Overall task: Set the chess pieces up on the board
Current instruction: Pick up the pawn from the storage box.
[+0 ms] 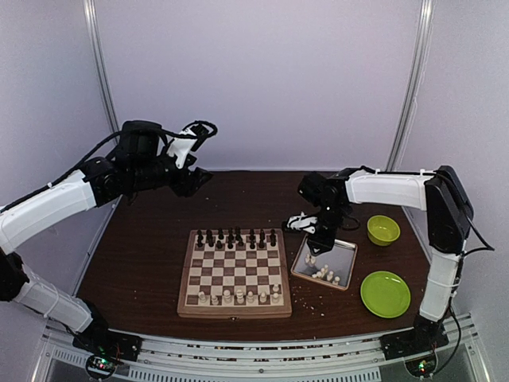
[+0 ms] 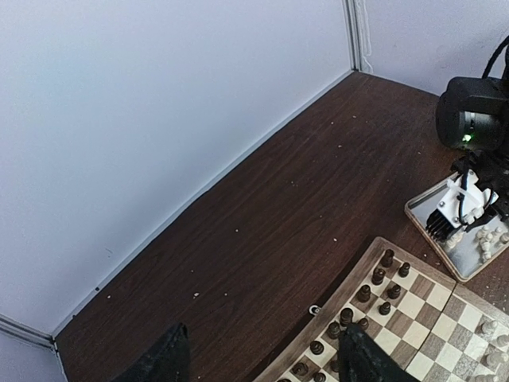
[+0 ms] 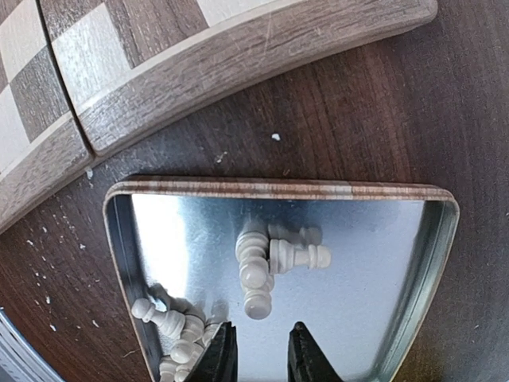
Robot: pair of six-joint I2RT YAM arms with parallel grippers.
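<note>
The board [image 1: 235,312] lies at the table's middle, with dark pieces [image 1: 236,237] on its far rows and several cream-white chess pieces [image 1: 238,297] on its near row. More cream-white pieces [image 3: 266,267] lie loose in the metal tray [image 3: 278,189], some in a heap [image 3: 171,334] along its near edge. My right gripper [image 3: 261,358] hovers low over the tray [image 1: 342,255], jaws slightly apart and empty, just short of the middle pieces. My left gripper [image 2: 262,366] is open and empty, raised over the table's back left [image 1: 195,179], beside the board's corner [image 2: 374,263].
A green bowl [image 1: 383,229] and a green plate [image 1: 385,293] sit right of the tray. Pale crumbs dot the dark table [image 2: 262,199]. White walls close the back and sides. My right gripper also shows in the left wrist view [image 2: 449,219].
</note>
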